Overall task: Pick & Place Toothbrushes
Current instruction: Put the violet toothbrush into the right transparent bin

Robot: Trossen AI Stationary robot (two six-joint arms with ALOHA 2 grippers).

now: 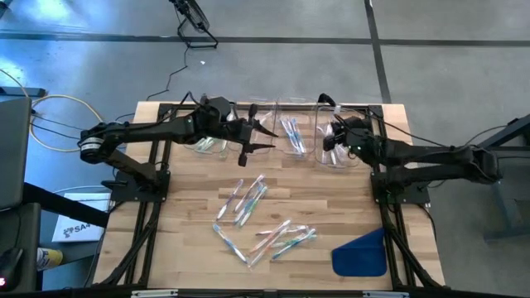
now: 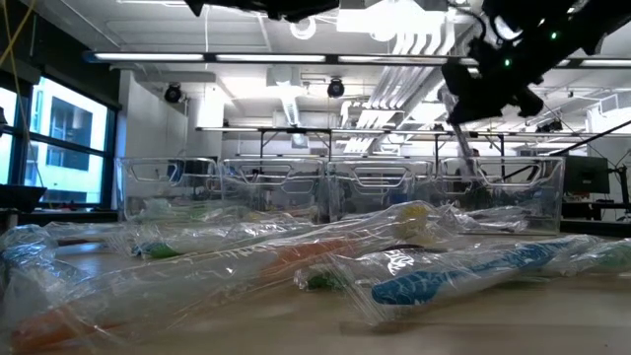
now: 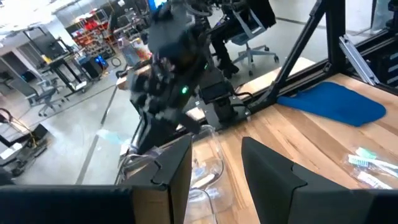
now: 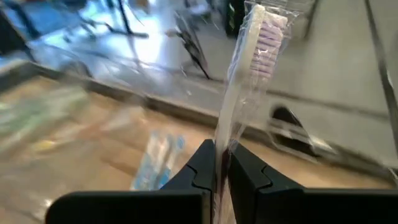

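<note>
Where the table's near edge runs, we list a blue cloth at the right corner and loose wrapped toothbrushes mid-table, bare wood around them. Farther back, clear bins line the far edge. Our left gripper hangs spread and empty beside them; our right gripper pinches one wrapped toothbrush over the rightmost bin.

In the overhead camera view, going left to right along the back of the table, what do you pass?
Left gripper, open and empty → clear bin holding blue toothbrushes → right gripper, shut on a wrapped purple toothbrush.
</note>
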